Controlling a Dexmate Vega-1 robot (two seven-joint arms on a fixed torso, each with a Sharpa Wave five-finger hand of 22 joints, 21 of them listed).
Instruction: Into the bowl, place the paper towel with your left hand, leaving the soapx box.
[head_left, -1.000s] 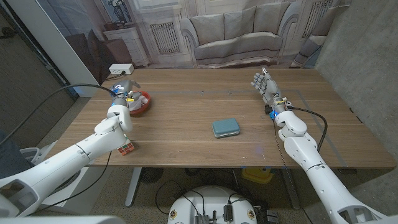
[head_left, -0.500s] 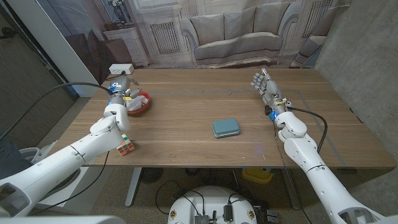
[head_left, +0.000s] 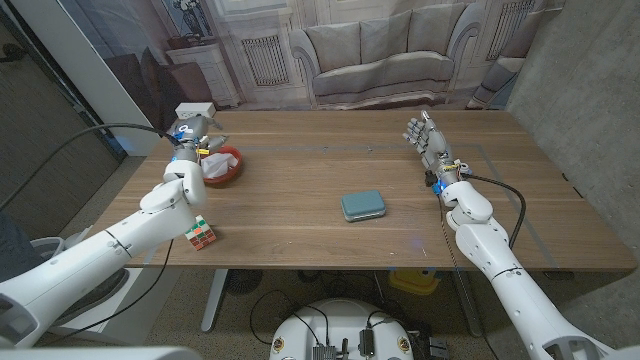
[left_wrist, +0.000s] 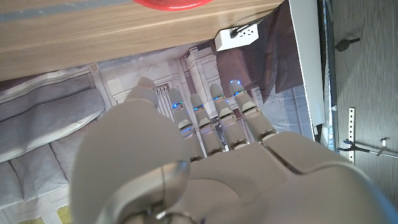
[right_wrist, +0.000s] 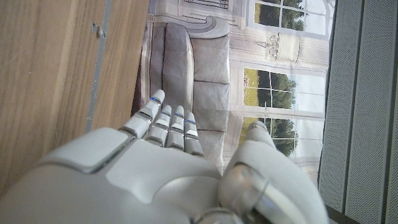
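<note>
A red bowl (head_left: 226, 166) stands near the table's far left; its rim also shows in the left wrist view (left_wrist: 168, 4). A white crumpled paper towel (head_left: 213, 173) lies inside it. My left hand (head_left: 187, 136) hovers just behind and to the left of the bowl, at the table's edge, with its fingers (left_wrist: 217, 118) stretched out and nothing in them. The teal soapx box (head_left: 363, 205) lies flat at mid-table, far from both hands. My right hand (head_left: 428, 140) stands at the right with its fingers (right_wrist: 168, 121) spread and holds nothing.
A small multicoloured cube (head_left: 202, 236) sits at the table's near left edge beside my left forearm. A white power strip (head_left: 195, 109) lies beyond the table's far left corner, also seen from the left wrist (left_wrist: 239, 34). A sofa stands behind the table.
My left hand has risen a little beside the bowl. The paper towel stays in the bowl. The right arm has not moved.
</note>
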